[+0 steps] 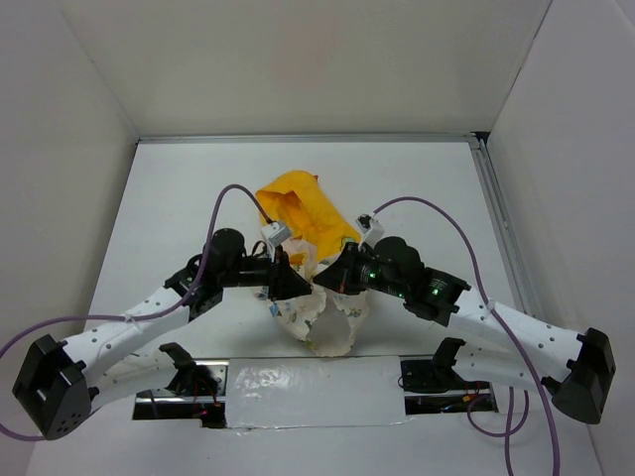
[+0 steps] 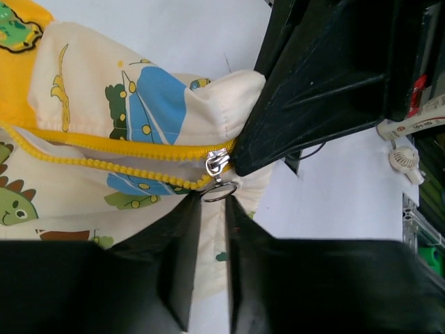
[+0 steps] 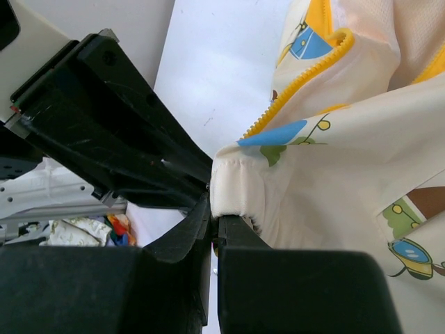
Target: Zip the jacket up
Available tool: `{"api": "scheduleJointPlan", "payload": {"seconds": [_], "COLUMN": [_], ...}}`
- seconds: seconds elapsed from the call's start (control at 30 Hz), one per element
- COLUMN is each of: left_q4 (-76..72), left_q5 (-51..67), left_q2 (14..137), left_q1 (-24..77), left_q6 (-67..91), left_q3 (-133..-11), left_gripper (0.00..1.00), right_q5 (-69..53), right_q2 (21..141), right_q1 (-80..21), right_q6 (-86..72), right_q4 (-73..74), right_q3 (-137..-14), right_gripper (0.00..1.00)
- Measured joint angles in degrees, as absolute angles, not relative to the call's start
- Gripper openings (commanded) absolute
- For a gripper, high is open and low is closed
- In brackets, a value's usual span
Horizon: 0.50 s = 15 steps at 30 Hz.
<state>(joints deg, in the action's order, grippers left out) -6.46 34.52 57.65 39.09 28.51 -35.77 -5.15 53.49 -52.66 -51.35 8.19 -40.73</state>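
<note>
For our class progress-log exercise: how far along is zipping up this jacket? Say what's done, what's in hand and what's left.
Done: the slider sits on the yellow teeth at the bottom end. In hand: the right gripper pinches the jacket at its corner; the left gripper is narrowed at the ring pull, grasp unclear. Left: nearly everything, since the teeth beyond the slider lie apart.

Robotics lab test cell: white worktop point(image 1: 179, 188) boxed in by plain white panels point(image 1: 298, 59) at three edges, metal rail point(image 1: 501, 203) along the right edge, purple cables point(image 1: 60, 320) on arms point(image 1: 129, 332) bolted at the near edge.
</note>
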Motion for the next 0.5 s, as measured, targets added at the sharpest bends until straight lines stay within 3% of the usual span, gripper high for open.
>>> {"api": "scheduleJointPlan", "payload": {"seconds": [0.17,0.5], "left_q4": [-6.37,-5.93], "left_q5": [34.74,30.44], "left_q2": [57.65,51.77], "left_q1": [38.61,38.54], "left_q6": [28.64,28.97], "left_q3": [-35.77,-34.72], "left_gripper": [0.0,0.0], "right_q5": [-5.08,-2.94], "right_q2": [53.28,52.71], "right_q1": [-52.69,-52.73], "right_q6": [-51.31,-51.35], "right_q4": [8.34,8.82], "right_q3": [-40.73,-40.73], "right_gripper": [0.0,0.0]}}
